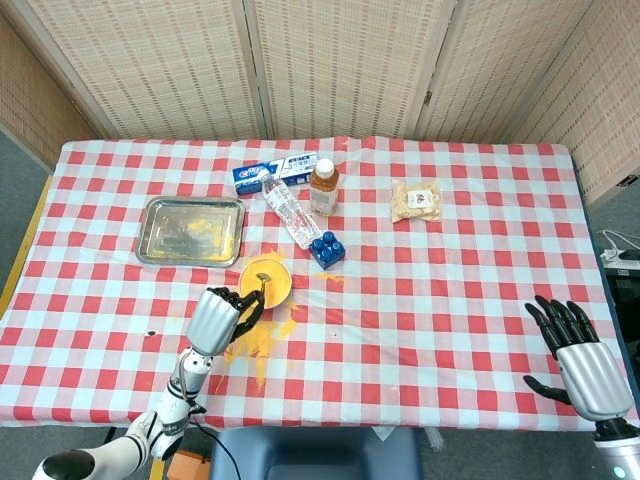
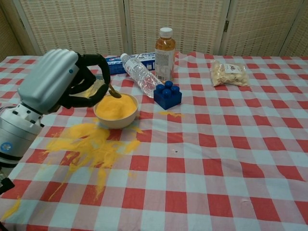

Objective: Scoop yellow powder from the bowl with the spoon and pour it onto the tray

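Observation:
My left hand [image 1: 214, 318] [image 2: 57, 83] grips a small metal spoon [image 2: 113, 92] [image 1: 257, 285], raised over the middle of the white bowl [image 2: 116, 118] [image 1: 281, 293]. The bowl holds yellow powder [image 2: 116, 105]. I cannot tell how much powder lies in the spoon. The steel tray [image 1: 160, 232], streaked with yellow, lies beyond the bowl to the left; in the chest view the hand hides most of it. My right hand [image 1: 581, 360] hovers open near the table's front right corner, seen only in the head view.
Spilled yellow powder [image 2: 90, 145] [image 1: 247, 338] covers the cloth in front of the bowl. Behind the bowl are a lying water bottle [image 1: 290, 212], a blue brick [image 1: 327, 249], an upright juice bottle [image 1: 322, 187], a toothpaste box [image 1: 262, 174] and a snack bag [image 1: 416, 201].

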{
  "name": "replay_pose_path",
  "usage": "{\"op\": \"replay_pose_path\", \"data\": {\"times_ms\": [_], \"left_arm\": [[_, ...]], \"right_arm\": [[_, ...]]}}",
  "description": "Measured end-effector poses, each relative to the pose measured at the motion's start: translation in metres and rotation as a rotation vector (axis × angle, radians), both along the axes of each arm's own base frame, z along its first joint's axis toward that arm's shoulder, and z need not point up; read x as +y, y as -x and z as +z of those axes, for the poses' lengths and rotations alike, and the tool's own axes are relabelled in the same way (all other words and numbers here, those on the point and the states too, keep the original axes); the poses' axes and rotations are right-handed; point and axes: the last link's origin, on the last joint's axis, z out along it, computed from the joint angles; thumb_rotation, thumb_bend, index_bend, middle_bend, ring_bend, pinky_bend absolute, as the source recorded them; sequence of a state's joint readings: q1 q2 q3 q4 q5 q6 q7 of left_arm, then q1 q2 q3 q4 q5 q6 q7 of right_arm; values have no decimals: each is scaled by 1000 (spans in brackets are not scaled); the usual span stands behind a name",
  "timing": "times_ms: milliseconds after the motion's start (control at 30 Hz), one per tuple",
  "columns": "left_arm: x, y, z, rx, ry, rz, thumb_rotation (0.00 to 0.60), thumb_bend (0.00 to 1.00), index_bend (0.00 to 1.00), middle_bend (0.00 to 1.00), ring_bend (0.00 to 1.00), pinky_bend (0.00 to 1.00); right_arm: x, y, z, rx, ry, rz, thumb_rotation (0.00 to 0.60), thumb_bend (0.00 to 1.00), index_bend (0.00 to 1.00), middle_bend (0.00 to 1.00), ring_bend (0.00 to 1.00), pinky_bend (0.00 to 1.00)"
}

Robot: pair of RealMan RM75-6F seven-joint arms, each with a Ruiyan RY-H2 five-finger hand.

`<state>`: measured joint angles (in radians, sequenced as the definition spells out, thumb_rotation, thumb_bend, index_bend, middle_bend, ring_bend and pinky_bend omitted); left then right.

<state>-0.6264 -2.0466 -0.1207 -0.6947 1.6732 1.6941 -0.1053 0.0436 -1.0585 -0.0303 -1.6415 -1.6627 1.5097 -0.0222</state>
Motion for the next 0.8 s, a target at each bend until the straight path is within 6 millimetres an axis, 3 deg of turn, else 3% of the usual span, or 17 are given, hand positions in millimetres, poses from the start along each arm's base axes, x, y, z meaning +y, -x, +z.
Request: {"op": "replay_pose_path", "data": {"times_ms": [500, 800], "left_arm": [[23, -2, -10, 35, 29, 71, 600, 638, 845, 1000, 1000, 1000], [18, 5, -15, 52, 65, 100, 600, 639, 847, 1000, 1000, 1000]], "right_arm": [[-6, 3, 1, 4, 13, -22, 600, 0, 0, 0, 0, 0], [-4, 2, 2, 4, 20, -14, 600, 0, 0, 0, 0, 0]]}}
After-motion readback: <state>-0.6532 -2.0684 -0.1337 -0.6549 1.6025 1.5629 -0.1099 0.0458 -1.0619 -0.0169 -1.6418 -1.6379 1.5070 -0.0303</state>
